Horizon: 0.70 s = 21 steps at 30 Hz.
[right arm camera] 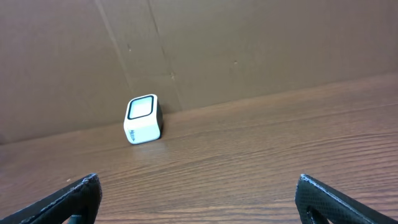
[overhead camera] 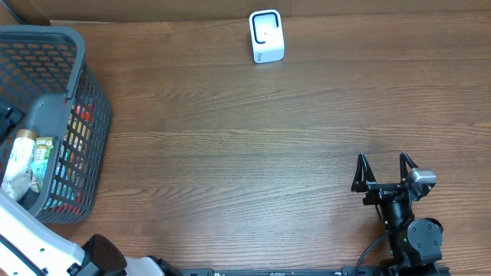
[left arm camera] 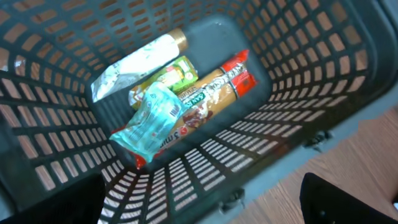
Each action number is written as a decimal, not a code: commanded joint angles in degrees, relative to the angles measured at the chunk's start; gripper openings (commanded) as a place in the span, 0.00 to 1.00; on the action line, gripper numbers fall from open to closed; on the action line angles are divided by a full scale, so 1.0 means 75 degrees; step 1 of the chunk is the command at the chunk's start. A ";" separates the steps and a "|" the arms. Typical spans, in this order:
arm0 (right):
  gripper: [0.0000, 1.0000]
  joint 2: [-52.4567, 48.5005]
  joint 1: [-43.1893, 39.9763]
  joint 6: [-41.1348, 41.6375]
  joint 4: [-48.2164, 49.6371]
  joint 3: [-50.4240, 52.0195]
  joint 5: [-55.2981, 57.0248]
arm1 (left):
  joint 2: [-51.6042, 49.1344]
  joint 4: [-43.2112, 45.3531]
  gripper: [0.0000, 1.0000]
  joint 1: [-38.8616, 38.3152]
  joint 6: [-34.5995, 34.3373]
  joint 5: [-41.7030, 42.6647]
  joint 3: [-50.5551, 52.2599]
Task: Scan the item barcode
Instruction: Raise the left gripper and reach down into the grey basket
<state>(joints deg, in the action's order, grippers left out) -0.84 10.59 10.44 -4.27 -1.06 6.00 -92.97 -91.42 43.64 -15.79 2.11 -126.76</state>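
Grey plastic basket point(overhead camera: 92, 130) at the worktop's point(overhead camera: 268, 153) left edge is holding the items, teal packet point(left arm camera: 149, 121) lying across a red biscuit pack point(left arm camera: 217, 87); left tool point(left arm camera: 199, 208) is hovering above, spread wide and empty, right tool point(overhead camera: 383, 165) likewise; risk: slick overlapping wrappers slipping or lifting together.

Grey plastic lattice basket point(overhead camera: 90, 130), glossy wrappers point(left arm camera: 152, 115), wood-grain table point(overhead camera: 230, 153)

The right arm point(overhead camera: 415, 234) is black, with a black cable point(overhead camera: 374, 250) and grey wrist module point(overhead camera: 421, 178). Its fingers point(overhead camera: 358, 175) are tapered black blades. The left arm point(overhead camera: 31, 239) link is white.
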 commanded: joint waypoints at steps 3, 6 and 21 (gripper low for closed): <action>1.00 0.0090 0.0038 -0.0064 0.0047 0.0082 0.0052 | -0.0271 0.0300 0.91 0.0052 -0.0353 -0.0047 0.0723; 1.00 0.0090 0.0038 -0.0064 0.0047 0.0082 0.0052 | -0.0306 0.0533 0.91 0.0052 -0.0495 -0.0201 0.1128; 1.00 0.0090 0.0038 -0.0064 0.0047 0.0082 0.0052 | -0.0306 0.1711 0.91 0.0766 -0.0982 -0.0513 0.2381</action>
<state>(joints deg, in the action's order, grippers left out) -0.84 10.59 10.46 -4.25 -1.06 6.02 -95.33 -80.84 48.93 -22.06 -0.84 -110.65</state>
